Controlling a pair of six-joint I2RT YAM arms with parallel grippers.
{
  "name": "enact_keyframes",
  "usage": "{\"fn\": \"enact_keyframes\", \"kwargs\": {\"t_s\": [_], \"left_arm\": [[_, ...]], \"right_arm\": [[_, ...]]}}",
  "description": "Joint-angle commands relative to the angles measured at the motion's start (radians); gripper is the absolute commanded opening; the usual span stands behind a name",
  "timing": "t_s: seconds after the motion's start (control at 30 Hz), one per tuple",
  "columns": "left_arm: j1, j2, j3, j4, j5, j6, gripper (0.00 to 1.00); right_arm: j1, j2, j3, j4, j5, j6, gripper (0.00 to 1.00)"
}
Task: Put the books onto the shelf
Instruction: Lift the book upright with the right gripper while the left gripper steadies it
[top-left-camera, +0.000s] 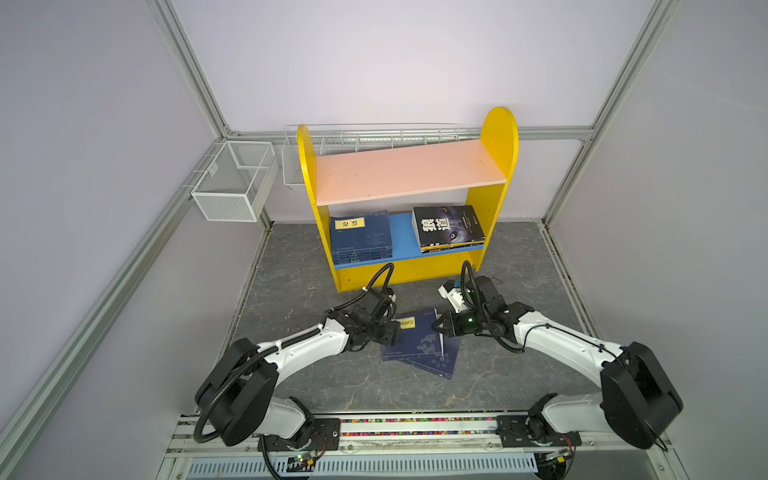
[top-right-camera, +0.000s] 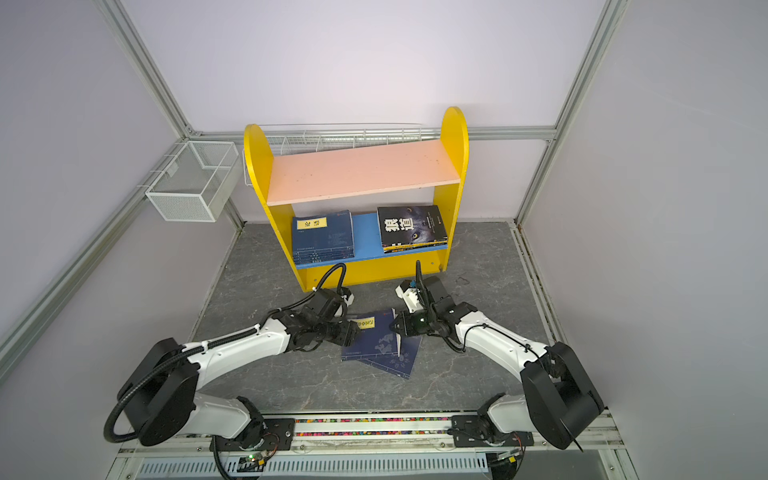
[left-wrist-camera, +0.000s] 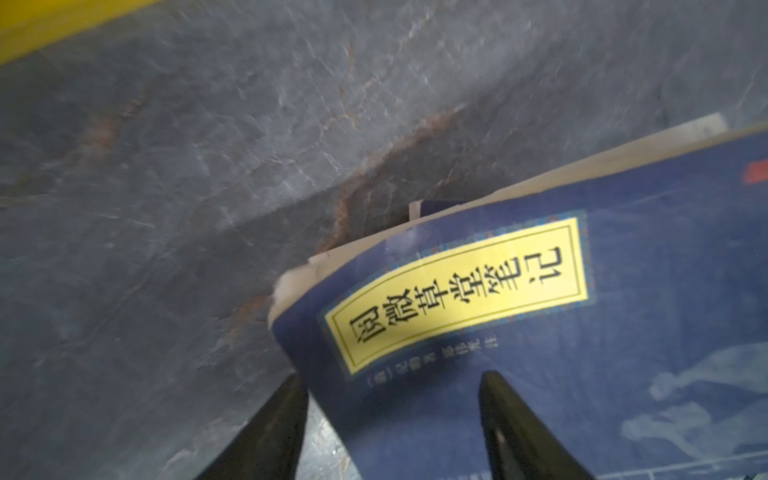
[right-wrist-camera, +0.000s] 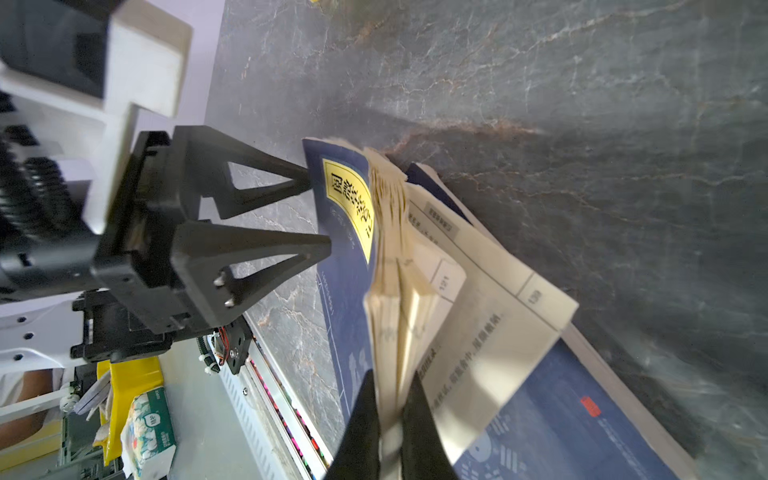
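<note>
Two stacks (top-left-camera: 361, 239) are already on the shelf (top-left-camera: 407, 170); two books (top-left-camera: 415, 347), I think, wait just in front of it. My right gripper (top-left-camera: 437, 326) is clamped on the top one's edge, and my left gripper (left-wrist-camera: 392, 380) is spread apart.

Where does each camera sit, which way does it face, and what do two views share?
Both top views: above the arm bases, looking down at the shelf; both arms show.
Left wrist: on left arm, facing the top navy book; open left gripper fingertips show.
Right wrist: on right arm, facing across that book; right gripper shut on its pages.
Shared: both wrist views show its yellow label and the left gripper.
</note>
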Motion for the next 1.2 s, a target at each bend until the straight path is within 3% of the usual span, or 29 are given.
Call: {"fn": "enact_keyframes", "kwargs": {"t_s": [0.0, 0.2, 0.27, 0.47, 0.63, 0.9, 1.17], "left_arm": [[0.091, -0.127, -0.008, -0.014, -0.012, -0.088, 0.76], [0.332, -0.336, -0.102, 0.106, 0.281, -0.239, 0.86], [0.371, -0.363, -0.120, 0.138, 0.359, -0.277, 0.88], [0.376, -0.350, -0.130, 0.183, 0.501, -0.279, 0.93], [0.376, -0.331, -0.168, 0.319, 0.649, -0.310, 0.94], [0.377, -0.311, -0.182, 0.448, 0.726, -0.343, 0.92], [0.377, -0.336, -0.208, 0.630, 0.736, -0.386, 0.88]], "right_arm": [[-0.051, -0.071, -0.004, 0.082, -0.087, 0.018, 0.07], [-0.147, -0.160, 0.025, 0.188, -0.244, 0.078, 0.07], [-0.168, -0.168, 0.041, 0.220, -0.284, 0.106, 0.07], [-0.198, -0.148, 0.062, 0.401, -0.372, 0.254, 0.07], [-0.199, -0.130, 0.079, 0.499, -0.384, 0.336, 0.07], [-0.200, -0.089, 0.059, 0.731, -0.423, 0.505, 0.07], [-0.173, -0.072, 0.064, 0.751, -0.492, 0.520, 0.07]]}}
